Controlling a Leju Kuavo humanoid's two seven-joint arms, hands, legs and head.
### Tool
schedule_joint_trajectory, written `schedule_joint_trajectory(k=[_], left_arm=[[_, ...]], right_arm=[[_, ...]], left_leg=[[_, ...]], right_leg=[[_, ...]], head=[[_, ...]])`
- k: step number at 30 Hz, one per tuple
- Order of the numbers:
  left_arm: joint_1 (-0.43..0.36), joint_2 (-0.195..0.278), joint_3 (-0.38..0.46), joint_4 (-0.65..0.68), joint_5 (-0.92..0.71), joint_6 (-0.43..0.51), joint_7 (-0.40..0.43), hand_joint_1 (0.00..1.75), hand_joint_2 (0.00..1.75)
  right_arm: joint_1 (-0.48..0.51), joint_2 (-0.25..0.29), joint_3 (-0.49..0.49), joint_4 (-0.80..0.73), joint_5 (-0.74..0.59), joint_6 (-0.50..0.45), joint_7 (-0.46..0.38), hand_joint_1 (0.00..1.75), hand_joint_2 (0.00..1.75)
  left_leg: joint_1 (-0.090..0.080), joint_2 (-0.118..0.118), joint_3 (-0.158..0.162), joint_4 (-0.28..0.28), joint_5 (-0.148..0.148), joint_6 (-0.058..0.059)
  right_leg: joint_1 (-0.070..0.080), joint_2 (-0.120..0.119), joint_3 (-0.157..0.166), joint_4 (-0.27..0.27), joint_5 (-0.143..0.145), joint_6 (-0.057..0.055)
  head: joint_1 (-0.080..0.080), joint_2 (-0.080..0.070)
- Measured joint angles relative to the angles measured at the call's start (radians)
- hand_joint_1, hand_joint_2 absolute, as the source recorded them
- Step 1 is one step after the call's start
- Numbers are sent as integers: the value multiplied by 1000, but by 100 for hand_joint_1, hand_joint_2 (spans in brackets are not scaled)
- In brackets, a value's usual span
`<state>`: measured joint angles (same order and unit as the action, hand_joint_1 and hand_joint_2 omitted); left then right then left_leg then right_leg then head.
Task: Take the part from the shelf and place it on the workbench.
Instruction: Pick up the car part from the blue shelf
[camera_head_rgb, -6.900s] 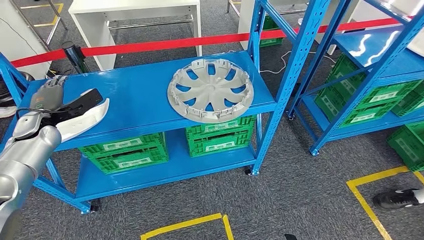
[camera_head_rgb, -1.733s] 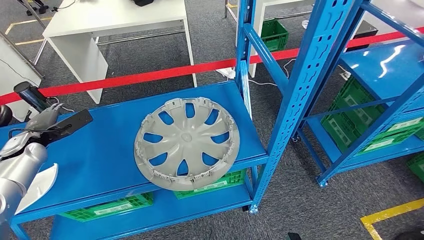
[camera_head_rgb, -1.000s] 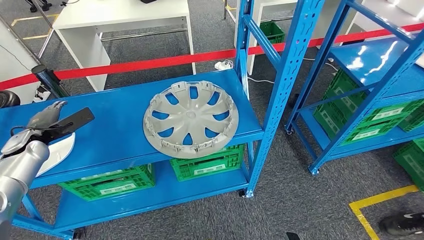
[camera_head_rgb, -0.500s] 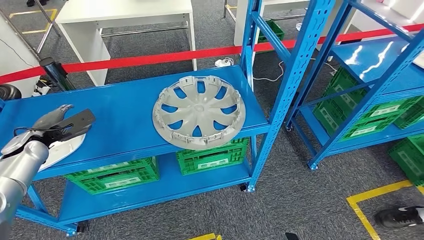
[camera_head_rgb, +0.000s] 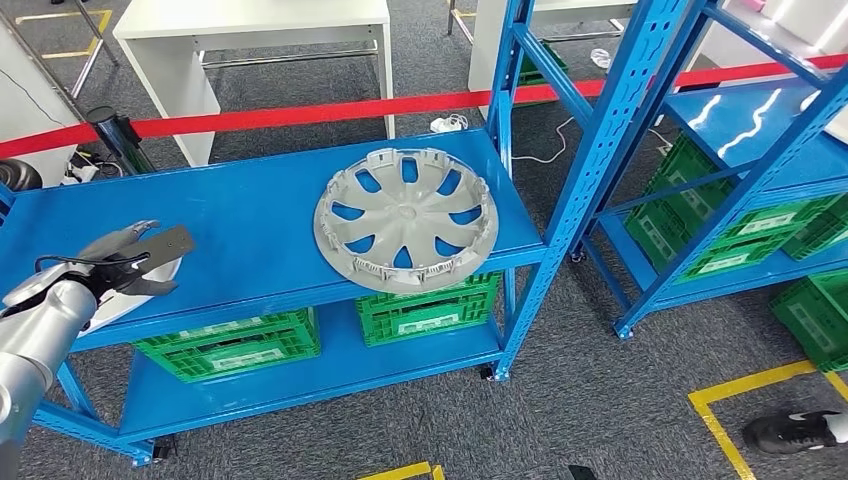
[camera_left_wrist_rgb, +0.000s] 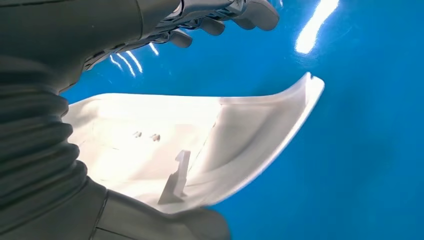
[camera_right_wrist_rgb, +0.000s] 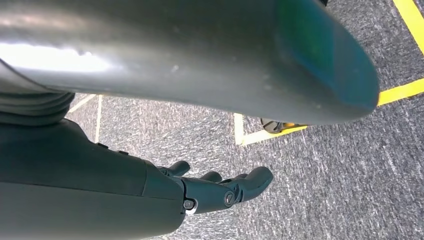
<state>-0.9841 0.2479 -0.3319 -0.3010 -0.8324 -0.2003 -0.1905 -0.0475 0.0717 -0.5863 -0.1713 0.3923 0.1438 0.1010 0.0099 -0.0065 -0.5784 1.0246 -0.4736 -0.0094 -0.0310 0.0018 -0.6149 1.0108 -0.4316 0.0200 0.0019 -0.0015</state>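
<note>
Grey carpet with yellow floor tape and a red barrier tape lies around a blue shelf (camera_head_rgb: 250, 215), whose upper deck carries the task's thing: a white curved part (camera_left_wrist_rgb: 200, 145) lying at the deck's left end, near its front edge. Directly over that part hangs the left hand (camera_head_rgb: 135, 255), its fingers (camera_left_wrist_rgb: 250, 12) spread apart above the white shell and closed on nothing; whether they touch the part cannot be told. Further right on the same deck, well apart from the part, a grey hubcap (camera_head_rgb: 405, 215) lies flat with its rim reaching the front edge. Green crates (camera_head_rgb: 235, 345) stand on the lower deck beneath. A white table (camera_head_rgb: 250, 20) stands beyond the barrier tape. At the robot's side, the right hand (camera_right_wrist_rgb: 220, 192) hangs over the carpet, its fingers loosely extended and holding nothing.
</note>
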Motion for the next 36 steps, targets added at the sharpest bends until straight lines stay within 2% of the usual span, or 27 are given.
schedule_joint_trajectory(k=[20, 27, 36], left_arm=[[-1, 1, 0, 0, 0, -4, -1, 0, 175], [-3, 7, -1, 3, -13, -96, -13, 0, 175], [6, 8, -34, 12, -71, -106, 35, 0, 175]], right_arm=[[0, 0, 0, 0, 2, 0, 0, 0, 0], [0, 0, 0, 0, 4, -3, 3, 0, 0], [1, 0, -9, 0, 5, -8, 2, 0, 0]], left_leg=[[0, 0, 0, -3, 4, -6], [0, 0, 0, -3, 4, -6], [1, 0, -1, -3, 4, -6]], right_leg=[[2, 0, -6, 6, -1, 2], [1, 0, -6, 6, -1, 2], [1, 0, -6, 6, -1, 2]], head=[[0, 0], [0, 0], [0, 0]])
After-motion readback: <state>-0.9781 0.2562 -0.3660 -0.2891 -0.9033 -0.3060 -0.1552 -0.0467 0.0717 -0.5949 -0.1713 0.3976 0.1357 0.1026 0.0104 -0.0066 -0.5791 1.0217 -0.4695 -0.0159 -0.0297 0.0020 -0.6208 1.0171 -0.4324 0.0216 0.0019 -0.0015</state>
